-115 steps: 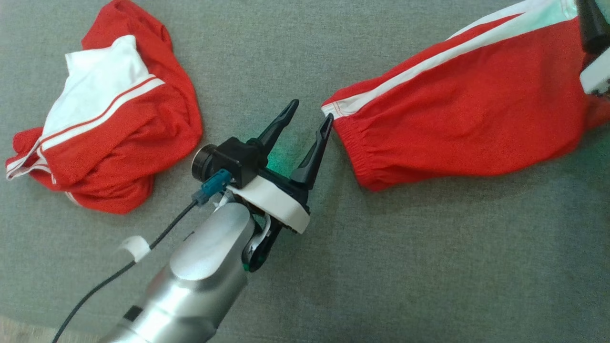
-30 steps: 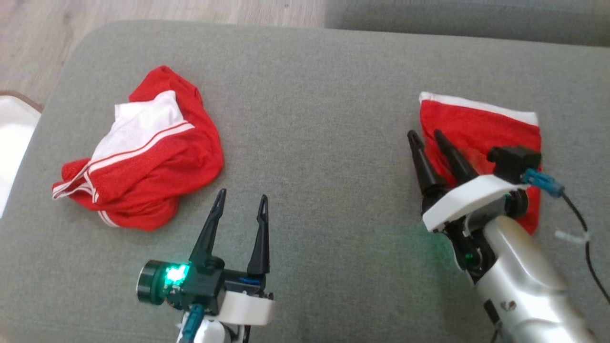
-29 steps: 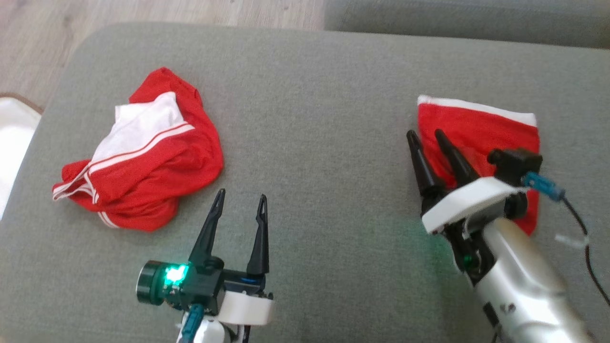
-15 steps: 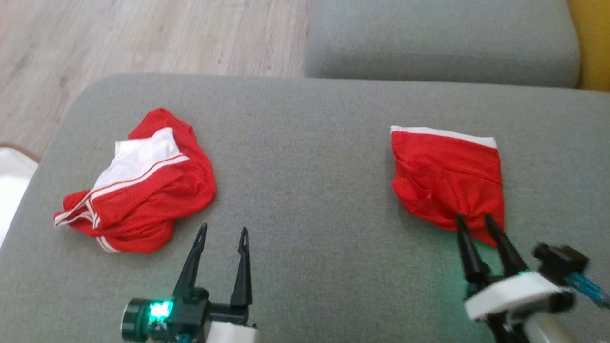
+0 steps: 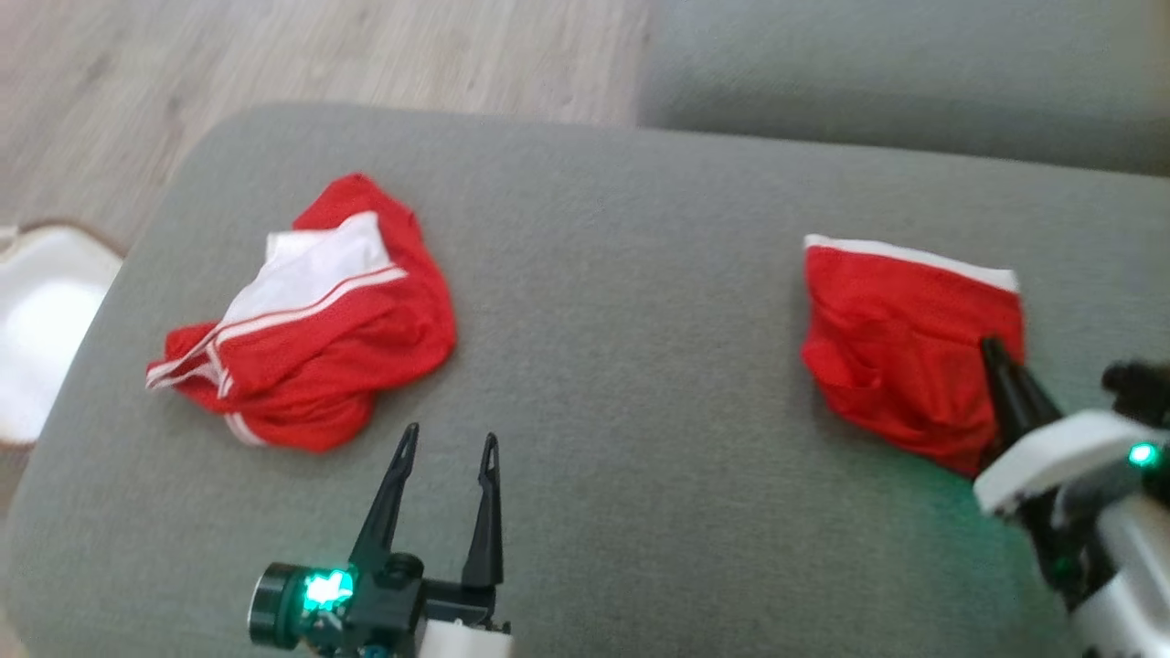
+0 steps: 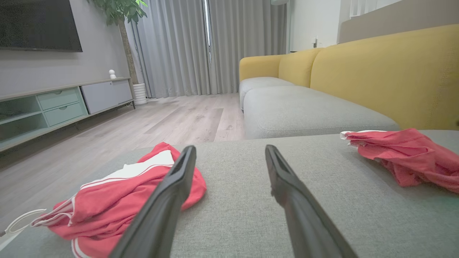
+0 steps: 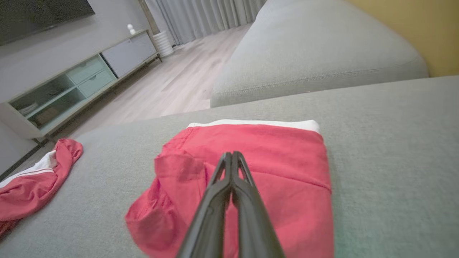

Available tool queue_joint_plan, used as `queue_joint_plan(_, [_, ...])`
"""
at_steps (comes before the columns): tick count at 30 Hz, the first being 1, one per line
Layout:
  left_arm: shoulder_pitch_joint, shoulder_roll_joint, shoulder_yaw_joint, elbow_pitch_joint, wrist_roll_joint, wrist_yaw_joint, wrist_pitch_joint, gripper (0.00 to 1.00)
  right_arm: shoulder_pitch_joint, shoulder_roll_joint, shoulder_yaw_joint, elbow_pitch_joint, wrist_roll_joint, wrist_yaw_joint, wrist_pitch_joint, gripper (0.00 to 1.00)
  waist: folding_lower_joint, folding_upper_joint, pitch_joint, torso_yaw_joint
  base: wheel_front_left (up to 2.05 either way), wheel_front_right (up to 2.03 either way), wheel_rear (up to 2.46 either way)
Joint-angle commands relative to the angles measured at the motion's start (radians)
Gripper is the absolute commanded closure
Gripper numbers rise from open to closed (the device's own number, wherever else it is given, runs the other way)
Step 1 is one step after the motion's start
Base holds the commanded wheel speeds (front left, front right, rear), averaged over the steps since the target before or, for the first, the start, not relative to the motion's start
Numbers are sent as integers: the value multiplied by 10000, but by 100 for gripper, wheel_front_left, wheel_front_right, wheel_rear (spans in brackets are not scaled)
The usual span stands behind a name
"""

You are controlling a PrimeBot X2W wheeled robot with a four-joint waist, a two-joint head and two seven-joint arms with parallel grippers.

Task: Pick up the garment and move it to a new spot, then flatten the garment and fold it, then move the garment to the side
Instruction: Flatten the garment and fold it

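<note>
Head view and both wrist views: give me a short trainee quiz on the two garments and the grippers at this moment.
1. True or false: the left gripper is shut on the crumpled red-and-white garment.
2. The folded red garment lies on: A) the wooden floor, B) the grey cushion, C) the yellow sofa back.
3. Which gripper has its two fingers pressed together, and what is it over?

Key: 1 false, it is open and apart from that garment. 2 B. 3 the right gripper, over the folded red garment.
</note>
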Motion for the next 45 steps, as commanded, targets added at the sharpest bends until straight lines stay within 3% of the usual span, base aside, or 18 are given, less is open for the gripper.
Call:
queue_joint_plan(1, [-492,-53,192,-362,29,-27,-51,0,-627,-456,358,-28,243,65,225,100,0,0,366,331,0,0,0])
queue_joint_plan(8, [-826,-98,-18,-417,-177,-80,-51,0,-1371,-760,1558,1242,1022,65,789,100,0,0,826,636,0,0,0])
queue_joint_plan(21, [-909,-115,-3,-302,-136,4,-51,0,-1153,-9,5632,1135,2051,65,-62,100,0,0,545,405,0,0,0])
queue_joint_plan(26, [-670,-115,147,-249,-166,42,-51,0,-967,169,6159,1328,2277,65,-968,100,0,0,95,203,0,0,0])
queue_joint_plan(27, [-564,-115,265,-236,-260,75,-51,0,-937,196,6148,1376,2261,65,-1237,71,0,0,-30,122,0,0,0])
queue_joint_plan(28, [-445,-116,404,-218,-359,105,-51,0,-936,201,6087,1410,2140,65,-1468,16,0,0,-144,10,0,0,0])
queue_joint_plan(29, [-334,-116,527,-198,-426,120,-51,0,-930,197,5964,1419,1969,65,-1627,0,0,0,-235,-97,0,0,0])
queue_joint_plan(31, [-135,-116,798,-138,-538,150,-51,0,-874,170,5518,1331,1471,65,-1772,0,0,0,-418,-330,0,0,0])
queue_joint_plan(35, [161,-110,1243,-115,-547,161,-51,0,-130,278,3129,-187,-270,65,-1796,0,0,0,-735,-727,0,0,0])
queue_joint_plan(40, [538,-111,1551,-67,-569,10,-51,0,1653,1041,543,-2060,-2198,65,-1799,0,0,0,-1083,-1032,0,0,0])
queue_joint_plan(45, [902,-112,1675,-25,-440,-202,-51,0,2916,1764,-660,-2843,-3275,65,-1800,0,0,0,-1330,-1188,0,0,0])
